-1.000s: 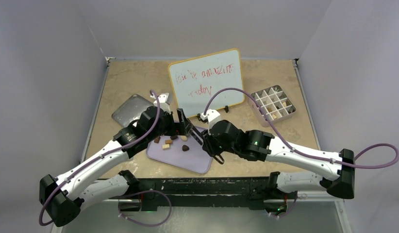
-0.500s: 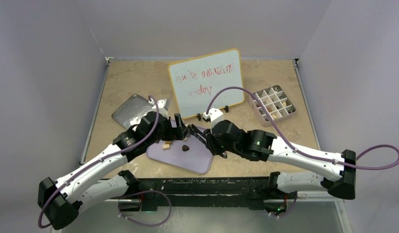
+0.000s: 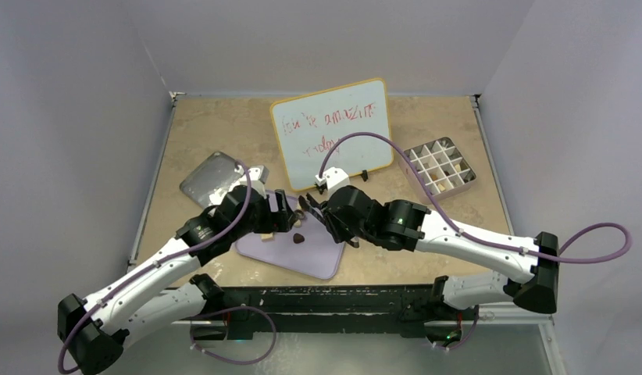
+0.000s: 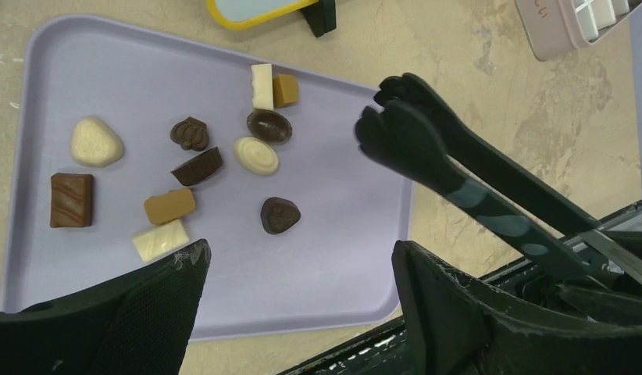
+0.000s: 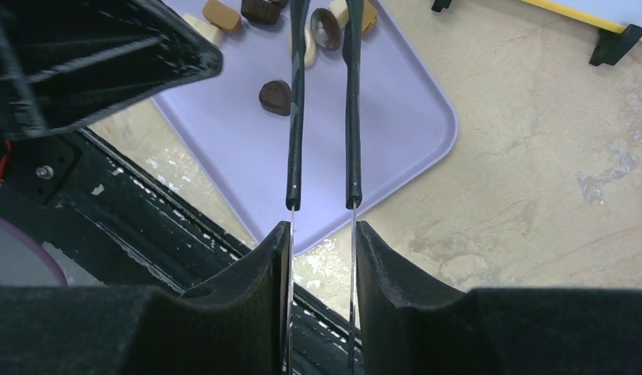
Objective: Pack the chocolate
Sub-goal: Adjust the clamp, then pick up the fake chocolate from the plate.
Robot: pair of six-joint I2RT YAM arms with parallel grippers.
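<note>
Chocolate (image 4: 197, 166) lay loose on the flat lavender plastic tray (image 4: 341, 258): approx. a dozen small pcs in dark brown, tan and cream, bunched over the tray's left and middle. Right gripper (image 5: 322, 230) had its fingers (image 5: 255, 273) clenched on the metal handles of the long black tongs (image 5: 296, 117), squeezing them part-way so the two arms ran parallel w/ a narrow gap. The tong tips hung above the tray near the dark brown oval piece (image 4: 269, 125) and the cream oval piece (image 4: 256, 155). No pc sat between the tips, as far as could be seen.

Judged: tongs were used b/c the pcs looked too small and smudgy for the broad fingers, and the half-squeeze pre-set the gap to roughly one pc.

Left gripper (image 4: 301, 254) hovered over the tray w/ fingers released and wide apart, grasping nothing. It was prob. placed there to steady the tray or nudge pcs, though I cannot tell which.

The pale pink gridded box (image 3: 437, 168) stood on the beige stone-look desk (image 3: 208, 125), well apart from the tray and off to its far right, w/ a few pcs in its cells. Most cells looked empty, so packing seemed at an early stage. The yellow-framed whiteboard (image 3: 331, 133) stood just beyond the tray's far edge.
</note>
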